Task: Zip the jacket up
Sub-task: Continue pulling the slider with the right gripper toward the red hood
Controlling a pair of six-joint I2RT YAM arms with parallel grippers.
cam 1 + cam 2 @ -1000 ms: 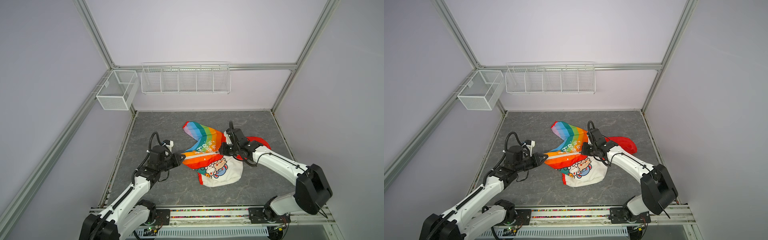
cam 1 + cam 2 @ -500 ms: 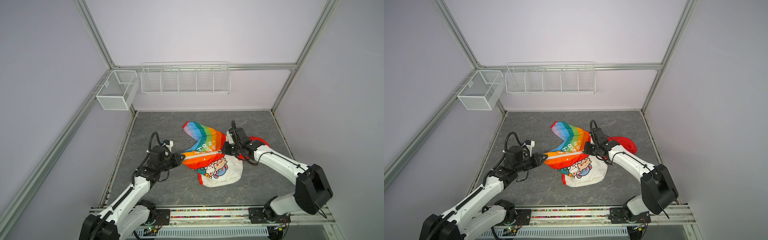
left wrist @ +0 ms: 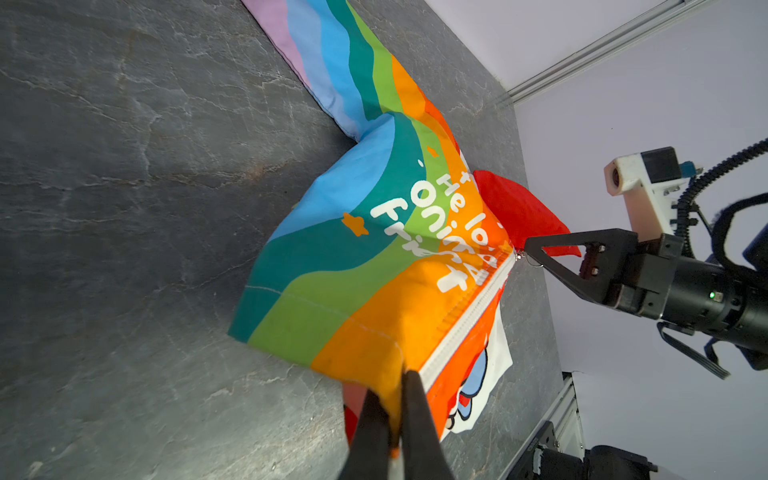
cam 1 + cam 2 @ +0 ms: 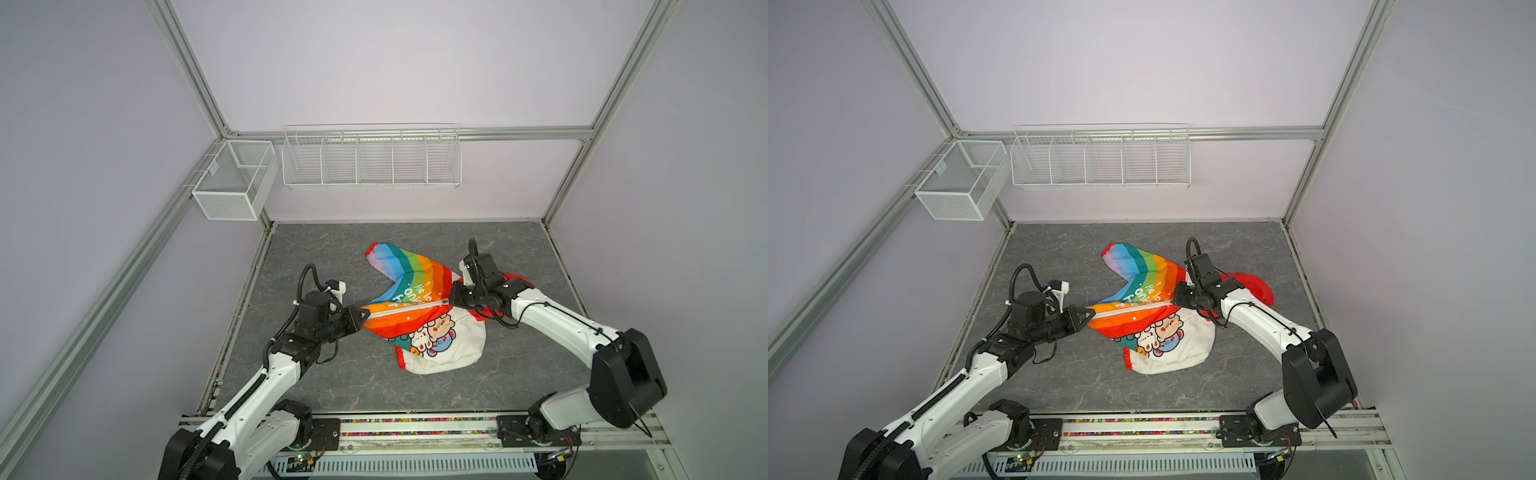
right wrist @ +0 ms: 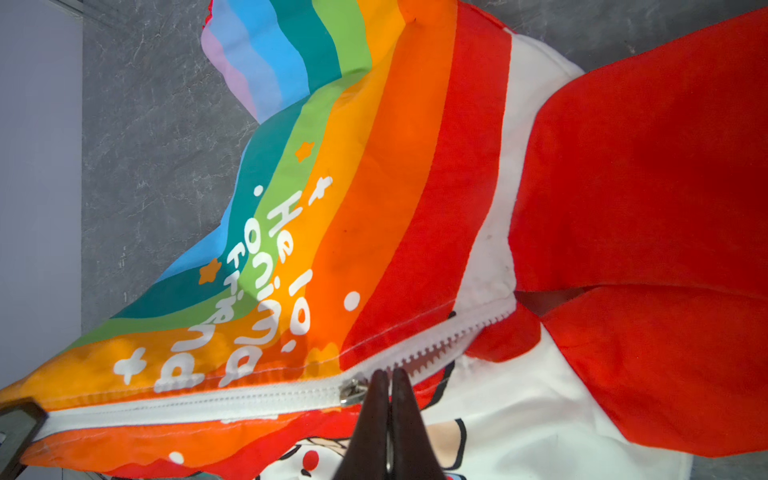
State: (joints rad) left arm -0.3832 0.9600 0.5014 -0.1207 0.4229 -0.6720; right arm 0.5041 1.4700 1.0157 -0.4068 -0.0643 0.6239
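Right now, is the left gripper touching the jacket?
Touching. The left wrist view shows the left gripper with jaws pinched shut on the orange hem of the jacket, beside its white zipper.

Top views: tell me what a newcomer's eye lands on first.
The bright rainbow-and-white jacket lies centred on the grey table. The left end effector pinches its hem. The right end effector is shut on the zipper pull near the red hood, with the white zipper stretched between them.
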